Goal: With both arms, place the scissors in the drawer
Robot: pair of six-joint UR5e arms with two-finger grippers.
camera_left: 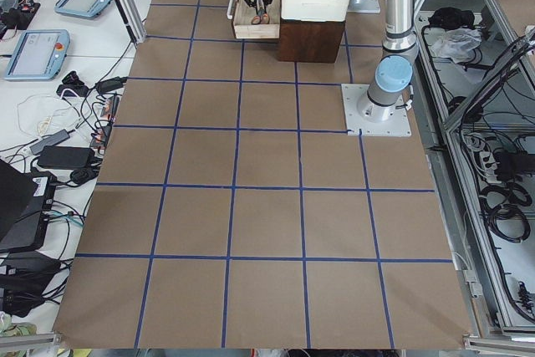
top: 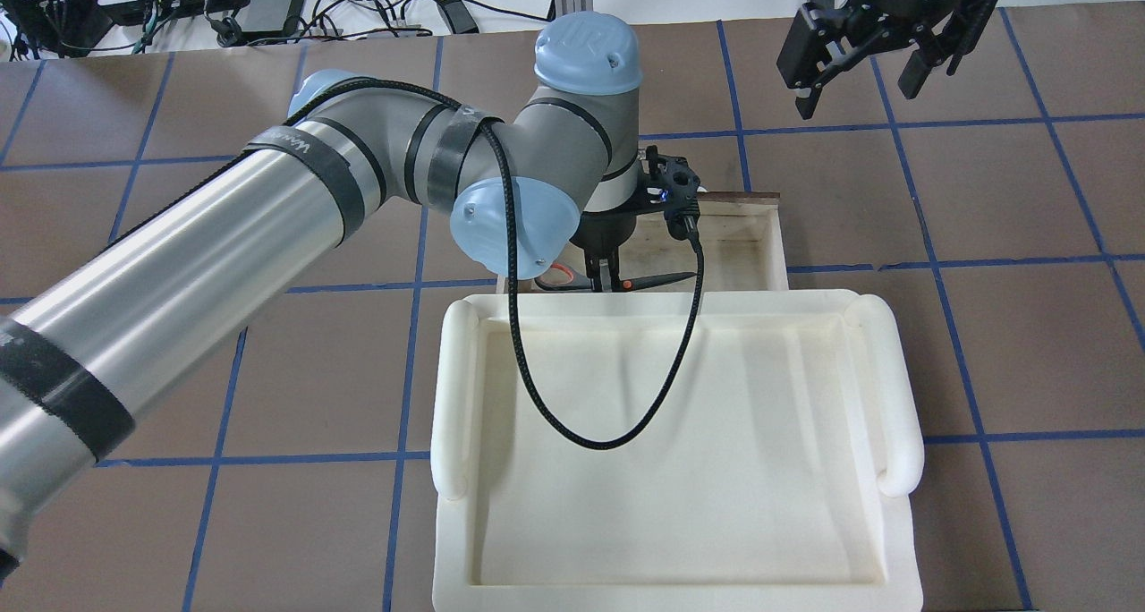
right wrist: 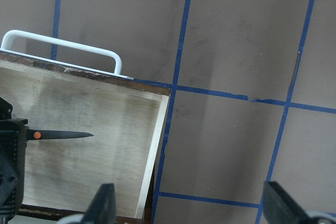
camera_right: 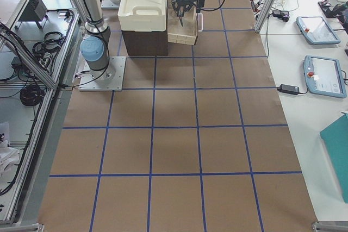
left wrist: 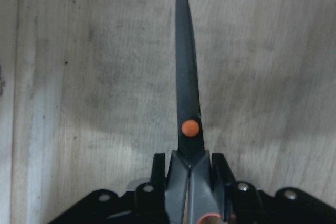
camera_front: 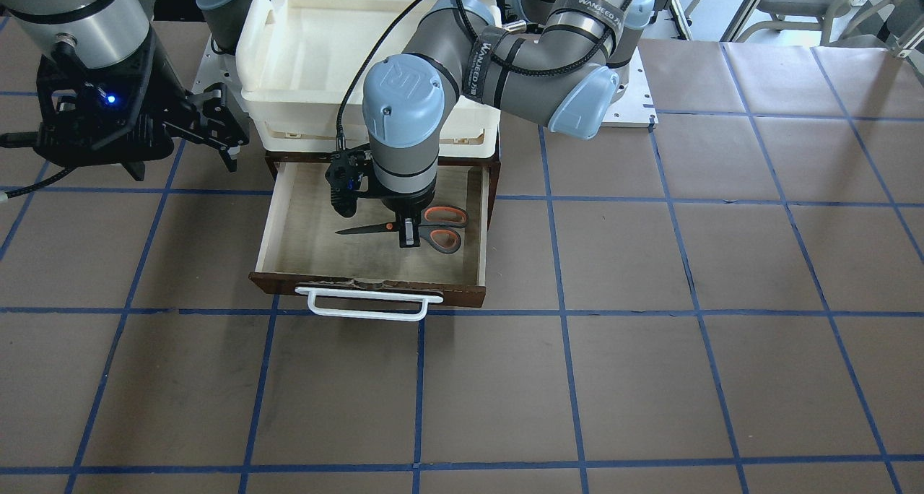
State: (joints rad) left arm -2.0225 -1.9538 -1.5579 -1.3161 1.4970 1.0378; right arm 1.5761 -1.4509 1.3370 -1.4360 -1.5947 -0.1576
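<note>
The scissors (camera_front: 442, 228) are inside the open drawer (camera_front: 375, 286), low over its pale wood floor, with the blades pointing to the view's left. My left gripper (camera_front: 409, 235) reaches straight down into the drawer and is shut on the scissors at the neck between pivot and handles. The left wrist view shows the fingers (left wrist: 159, 167) on both sides of the scissors (left wrist: 187, 87). My right gripper (camera_front: 224, 129) hangs open and empty beside the drawer, above the table; its view shows the drawer (right wrist: 157, 145) and the scissors (right wrist: 63, 135).
A cream-white plastic tray (top: 452, 397) sits on top of the dark wooden box (camera_right: 144, 42) that holds the drawer. The drawer's white bar handle (camera_front: 364, 308) faces away from the robot. Brown table with blue grid lines all around.
</note>
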